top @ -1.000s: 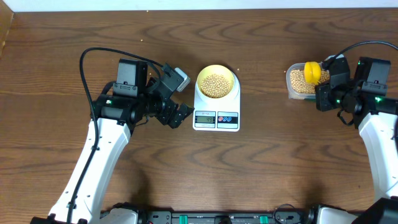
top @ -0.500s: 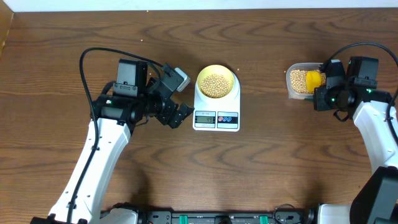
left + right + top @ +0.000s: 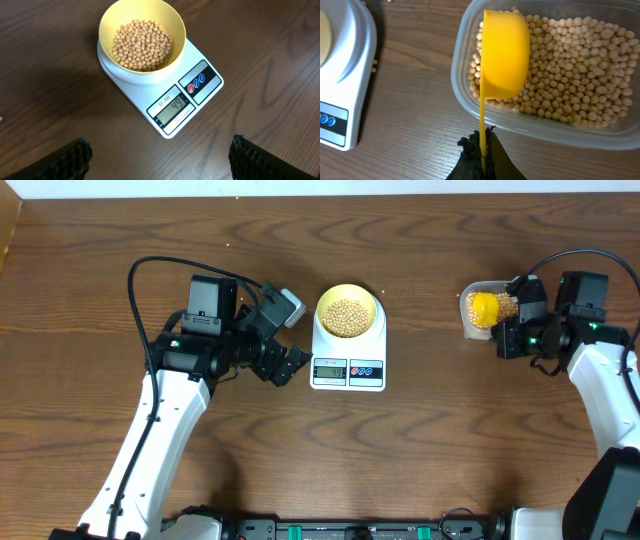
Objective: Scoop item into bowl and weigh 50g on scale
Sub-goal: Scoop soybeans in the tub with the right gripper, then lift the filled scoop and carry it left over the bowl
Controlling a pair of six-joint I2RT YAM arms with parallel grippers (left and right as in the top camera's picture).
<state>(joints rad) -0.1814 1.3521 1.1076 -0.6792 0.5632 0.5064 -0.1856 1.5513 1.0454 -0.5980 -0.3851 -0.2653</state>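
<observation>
Small round tan-beige beans [image 3: 142, 44] lie in a loose heap in the small round pale-yellow bowl [image 3: 176, 31], which sits on the platform of the white rectangular digital scale [image 3: 212, 86]. The grey LCD [image 3: 175, 106] reads 49, so by my read we're about a gram short of 50. The bulk stock of the same beans [image 3: 570, 75] is in the clear rectangular plastic container [image 3: 462, 95] on the dark wood-grain table [image 3: 450, 440], well right of the scale. The yellow plastic scoop [image 3: 504, 55] hangs over the container's near-left corner with the cup's back to the wrist cam, so I can't tell whether it's loaded. The right gripper [image 3: 482, 150] is pinching the scoop's thin flat handle edge-on. The left gripper [image 3: 161, 159] is idle just left of the scale's front, fingers spread wide and holding nothing. The step looks like a top-up scoop. Take a shallow bite, well under a full cup. Level the cup before it leaves the container, carry it low over the bowl, then roll the wrist slowly so beans trickle off the lip a few at a time while watching the LCD. The beans are hard, smooth and near-spherical, so they'll roll and bounce off the glossy bowl wall, and a fast tip will overshoot. The thin handle could twist in the pinch.
</observation>
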